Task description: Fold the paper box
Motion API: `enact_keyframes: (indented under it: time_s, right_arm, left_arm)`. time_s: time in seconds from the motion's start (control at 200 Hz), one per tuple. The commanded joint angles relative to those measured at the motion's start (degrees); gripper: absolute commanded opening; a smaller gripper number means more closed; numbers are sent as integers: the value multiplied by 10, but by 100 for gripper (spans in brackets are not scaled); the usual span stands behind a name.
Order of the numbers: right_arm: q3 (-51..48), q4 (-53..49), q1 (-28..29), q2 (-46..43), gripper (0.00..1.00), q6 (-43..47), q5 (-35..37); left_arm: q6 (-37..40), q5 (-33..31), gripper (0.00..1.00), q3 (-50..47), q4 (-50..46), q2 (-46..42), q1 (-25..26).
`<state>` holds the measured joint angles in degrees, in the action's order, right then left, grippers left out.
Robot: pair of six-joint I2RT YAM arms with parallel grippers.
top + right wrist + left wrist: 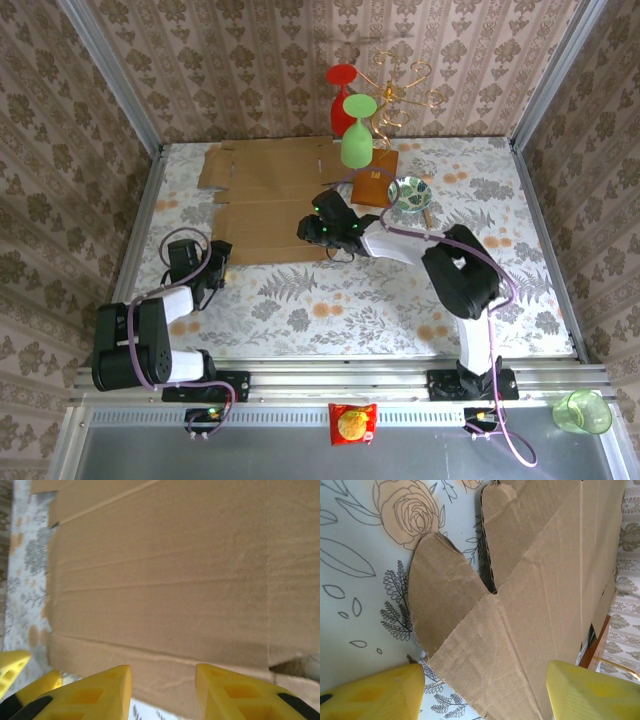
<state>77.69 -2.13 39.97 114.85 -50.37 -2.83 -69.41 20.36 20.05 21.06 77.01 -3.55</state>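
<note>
Paper box (270, 190), 1 tan-brown corrugated cardboard sheet, lies flat on the floral table (400, 300), left of centre, long axis left to right. 1 patterned bowl (410, 193) sits beside it, contents unclear; 1 red goblet (341, 88) and 1 green goblet (357, 145) are behind. Left gripper (485, 680) and right gripper (162, 672) hold fingers (100, 695) apart over its near edge.

Black-and-white arms (460, 280), purple cables (131, 345), yellow jaws
</note>
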Motion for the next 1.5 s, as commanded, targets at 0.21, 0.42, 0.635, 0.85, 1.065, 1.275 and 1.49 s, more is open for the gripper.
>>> enact_keyframes:
  time_s: [0.21,0.42,0.635,0.85,1.065,1.275,1.49]
  right_arm:
    - [68,-104,-19,86,35,-21,-22]
    - [80,-134,-20,106,34,-15,-35]
    - [80,-127,-20,113,34,-13,-55]
    - [81,-121,-19,103,33,-12,-65]
    - [40,-98,-15,21,44,-9,-43]
    - [-87,-39,-9,-154,58,-32,1]
    - [-217,32,-11,-260,68,-75,-6]
  left_arm:
    - [5,28,59,-6,120,51,-8]
    - [-7,30,47,-22,199,73,-6]
    - [-11,32,21,-29,251,94,1]
    - [-25,38,2,-37,298,125,2]
    - [-49,30,0,-61,320,89,2]
    - [-10,4,0,-57,109,-117,6]
    - [34,-10,0,-14,-125,-314,9]
